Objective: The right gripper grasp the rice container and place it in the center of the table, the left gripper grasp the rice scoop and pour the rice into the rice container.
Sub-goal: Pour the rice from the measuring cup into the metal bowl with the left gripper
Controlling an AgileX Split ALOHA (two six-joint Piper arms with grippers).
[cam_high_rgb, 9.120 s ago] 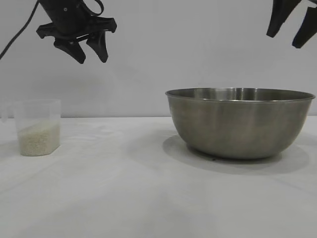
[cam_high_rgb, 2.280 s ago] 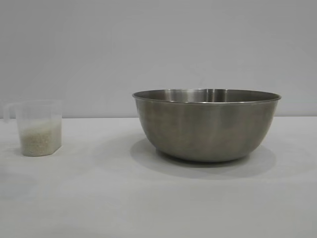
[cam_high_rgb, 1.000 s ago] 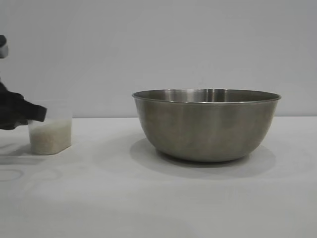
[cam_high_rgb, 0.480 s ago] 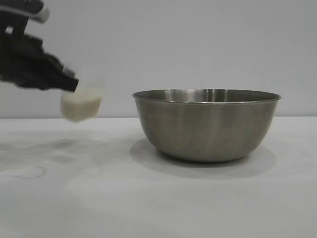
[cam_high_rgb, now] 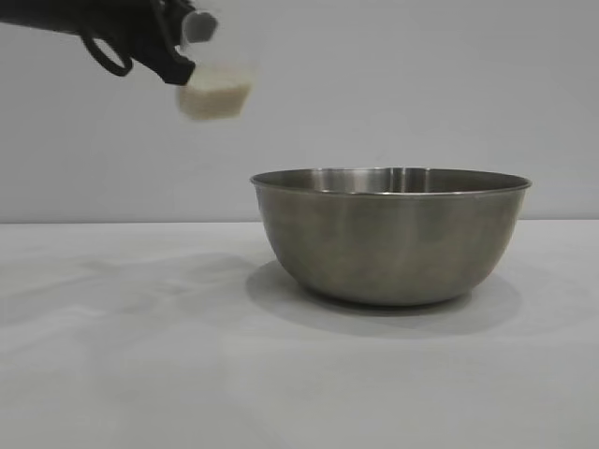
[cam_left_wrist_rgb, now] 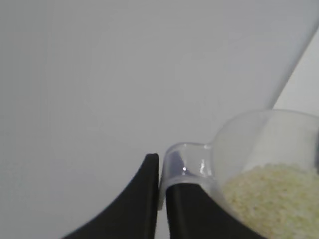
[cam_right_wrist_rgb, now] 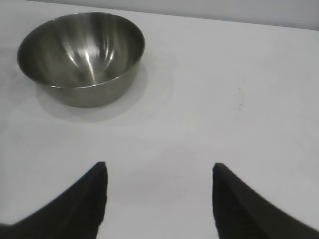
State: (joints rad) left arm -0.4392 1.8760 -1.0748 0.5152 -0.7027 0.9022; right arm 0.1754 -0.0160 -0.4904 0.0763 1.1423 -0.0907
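The rice container [cam_high_rgb: 390, 234], a big steel bowl, stands upright on the table, with no rice showing inside it [cam_right_wrist_rgb: 82, 55]. High at the upper left, my left gripper [cam_high_rgb: 178, 51] is shut on the handle of the rice scoop [cam_high_rgb: 217, 84], a clear plastic cup held in the air to the left of the bowl and above its rim. In the left wrist view the fingers of the left gripper [cam_left_wrist_rgb: 159, 172] pinch the scoop's [cam_left_wrist_rgb: 259, 144] handle loop. The rice [cam_left_wrist_rgb: 271, 194] lies in the cup's bottom [cam_high_rgb: 213, 98]. My right gripper [cam_right_wrist_rgb: 159, 167] is open, holds nothing, and hangs well back from the bowl.
The white table [cam_high_rgb: 140, 355] stretches bare in front of and to the left of the bowl. A plain grey wall [cam_high_rgb: 393, 84] stands behind. The right arm is out of the exterior view.
The left gripper has lifted the scoop off the table's left side, carrying it up and rightwards toward the bowl. The bowl has moved left, and the right gripper has moved out of the exterior view.
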